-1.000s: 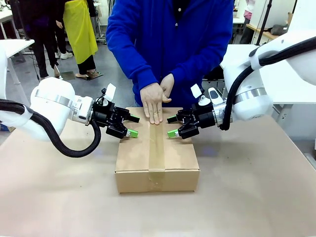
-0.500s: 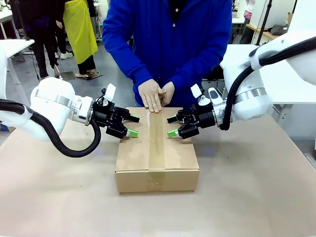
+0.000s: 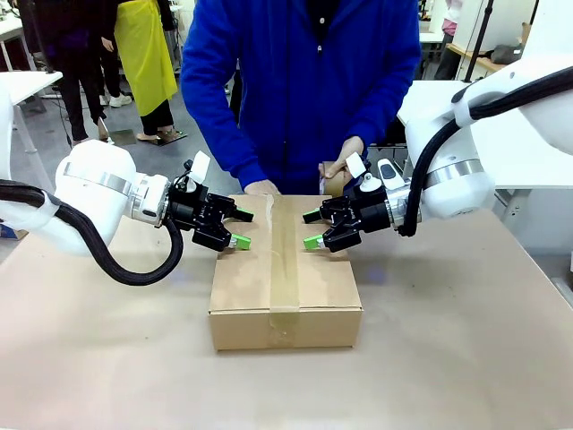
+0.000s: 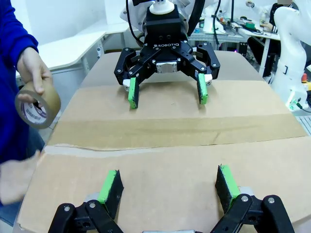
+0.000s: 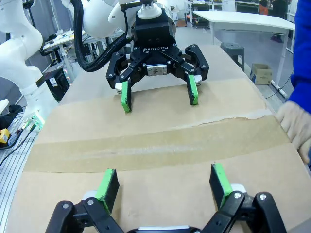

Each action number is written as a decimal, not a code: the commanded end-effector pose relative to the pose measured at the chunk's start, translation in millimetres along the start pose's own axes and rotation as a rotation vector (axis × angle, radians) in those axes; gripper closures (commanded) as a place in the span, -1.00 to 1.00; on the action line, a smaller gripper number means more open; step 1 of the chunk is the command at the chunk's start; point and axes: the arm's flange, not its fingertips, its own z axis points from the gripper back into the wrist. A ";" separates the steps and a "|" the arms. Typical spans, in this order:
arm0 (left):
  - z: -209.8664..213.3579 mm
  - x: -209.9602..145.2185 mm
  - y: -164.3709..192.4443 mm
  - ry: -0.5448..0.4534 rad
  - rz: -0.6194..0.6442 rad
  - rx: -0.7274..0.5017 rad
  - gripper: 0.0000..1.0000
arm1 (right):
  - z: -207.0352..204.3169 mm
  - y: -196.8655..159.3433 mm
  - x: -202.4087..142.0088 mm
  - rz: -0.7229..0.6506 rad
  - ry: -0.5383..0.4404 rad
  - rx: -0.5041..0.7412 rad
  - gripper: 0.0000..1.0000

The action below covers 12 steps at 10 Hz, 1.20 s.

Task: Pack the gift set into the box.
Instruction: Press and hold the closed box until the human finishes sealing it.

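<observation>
The box (image 3: 285,282) is seen closed at the middle of the tabletop (image 3: 466,358), its top flaps shut and a strip of brown tape (image 3: 285,260) laid along the seam from the far edge over the near side. The gift set cannot be seen with the flaps shut.

The left claw (image 3: 240,227) is held over the left part of the box top, its fingers spread with nothing between them; in the left wrist view its green pads (image 4: 111,184) are seen just above the cardboard, though contact cannot be told. The right claw (image 3: 312,229) is held over the right part of the box top, likewise spread and empty, facing the left claw across the tape.

At the far side a person in a blue top (image 3: 304,81) is standing. One hand (image 3: 261,188) is placed at the far edge of the box, left of the tape. The other hand (image 3: 345,159) is raised above the far right corner, and a roll of brown tape (image 4: 38,106) is held in it.
</observation>
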 end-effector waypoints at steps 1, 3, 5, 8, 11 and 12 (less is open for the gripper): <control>-0.5 -3.3 -1.9 -0.001 -0.011 -0.005 -1.00 | -0.7 0.5 0.9 0.004 0.010 -0.010 -1.00; -0.5 -3.3 -1.9 -0.001 -0.011 -0.005 -1.00 | -0.7 0.5 0.9 0.004 0.010 -0.010 -1.00; -0.5 -3.3 -1.9 -0.001 -0.011 -0.005 -1.00 | -0.7 0.5 0.9 0.004 0.010 -0.010 -1.00; 40.2 20.4 -16.7 -0.118 -0.039 -0.018 -1.00 | 51.0 26.3 16.8 0.033 -0.126 -0.078 -1.00; 129.7 12.3 -64.1 -0.226 -0.046 0.166 -1.00 | 165.9 97.2 -2.0 0.018 -0.257 -0.357 -1.00; 153.7 -4.3 -72.2 -0.289 -0.020 0.215 -1.00 | 188.3 114.7 -19.5 0.010 -0.275 -0.438 -1.00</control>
